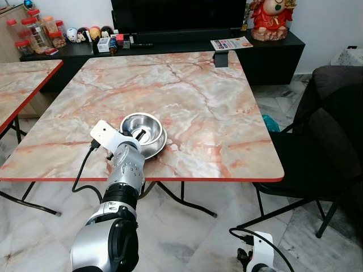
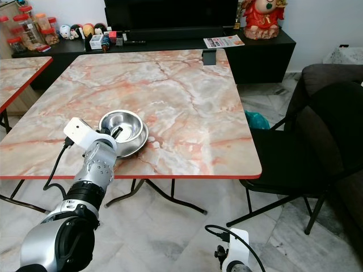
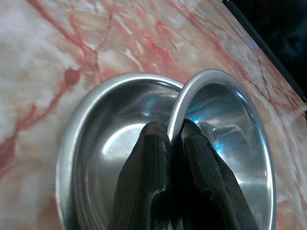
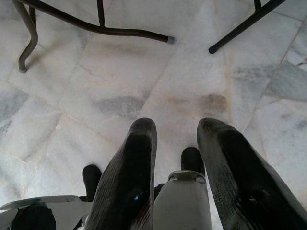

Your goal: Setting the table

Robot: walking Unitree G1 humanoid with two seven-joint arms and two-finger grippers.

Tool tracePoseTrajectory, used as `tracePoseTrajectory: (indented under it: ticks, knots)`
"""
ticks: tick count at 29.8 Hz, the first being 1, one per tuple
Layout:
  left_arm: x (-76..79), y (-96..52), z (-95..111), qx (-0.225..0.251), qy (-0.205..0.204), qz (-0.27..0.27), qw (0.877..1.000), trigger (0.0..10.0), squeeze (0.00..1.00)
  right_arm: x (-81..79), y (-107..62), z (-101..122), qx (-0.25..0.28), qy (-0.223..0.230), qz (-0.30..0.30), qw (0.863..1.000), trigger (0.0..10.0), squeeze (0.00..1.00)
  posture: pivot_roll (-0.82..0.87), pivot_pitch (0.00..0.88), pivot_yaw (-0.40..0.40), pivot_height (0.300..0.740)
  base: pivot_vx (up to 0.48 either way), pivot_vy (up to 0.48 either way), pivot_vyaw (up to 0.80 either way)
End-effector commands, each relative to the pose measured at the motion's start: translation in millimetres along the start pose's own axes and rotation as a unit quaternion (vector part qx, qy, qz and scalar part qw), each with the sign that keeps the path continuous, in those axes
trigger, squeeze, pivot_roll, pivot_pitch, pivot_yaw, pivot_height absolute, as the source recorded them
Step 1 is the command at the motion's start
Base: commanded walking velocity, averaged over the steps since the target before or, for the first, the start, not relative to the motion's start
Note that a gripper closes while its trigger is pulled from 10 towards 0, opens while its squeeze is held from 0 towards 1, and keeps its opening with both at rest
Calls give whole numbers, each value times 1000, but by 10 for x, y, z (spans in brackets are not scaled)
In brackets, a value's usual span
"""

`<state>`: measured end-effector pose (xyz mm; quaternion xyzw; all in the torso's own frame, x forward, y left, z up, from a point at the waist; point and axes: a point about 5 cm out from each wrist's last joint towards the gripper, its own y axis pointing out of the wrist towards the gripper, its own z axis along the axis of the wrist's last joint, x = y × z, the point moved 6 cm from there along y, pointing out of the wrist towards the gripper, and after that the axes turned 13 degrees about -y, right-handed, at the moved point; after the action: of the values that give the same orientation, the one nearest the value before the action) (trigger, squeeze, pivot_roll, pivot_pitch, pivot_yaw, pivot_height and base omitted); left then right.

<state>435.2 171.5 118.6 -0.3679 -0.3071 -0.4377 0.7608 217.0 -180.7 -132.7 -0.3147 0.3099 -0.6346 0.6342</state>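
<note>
Two steel bowls are near the front edge of the marble table [image 1: 215, 96]. The upper bowl [image 3: 230, 120] is held tilted over the lower bowl [image 3: 100, 134]; in the left eye view they are the upper bowl [image 1: 143, 123] and the lower bowl [image 1: 154, 148]. My left gripper [image 3: 175, 132] reaches in over the near edge, shut on the upper bowl's rim, one finger inside and one outside. My right gripper [image 4: 177, 129] hangs low over the floor, open, with nothing between its fingers.
A black chair [image 1: 323, 153] stands at the table's right side. A second marble table [image 1: 22, 79] is on the left. Behind stands a dark console [image 1: 266, 51] with jars, small items and a red figurine [image 1: 271, 17]. Table legs [image 4: 96, 26] cross the tiled floor.
</note>
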Motion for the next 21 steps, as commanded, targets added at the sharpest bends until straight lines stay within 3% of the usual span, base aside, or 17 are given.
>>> tracePoseTrajectory:
  ticks: [1, 21]
  knots:
    - [78, 25, 132, 22, -2, -2, 1000, 10000, 0, 8, -4, -11, 1, 4, -3, 1000, 10000, 0, -199, 0, 79, 740, 0, 0, 0]
    - [16, 50, 93, 13, -21, 25, 999, 10000, 0, 21, -10, -34, -1, 5, -4, 1000, 10000, 0, -206, 0, 81, 740, 0, 0, 0]
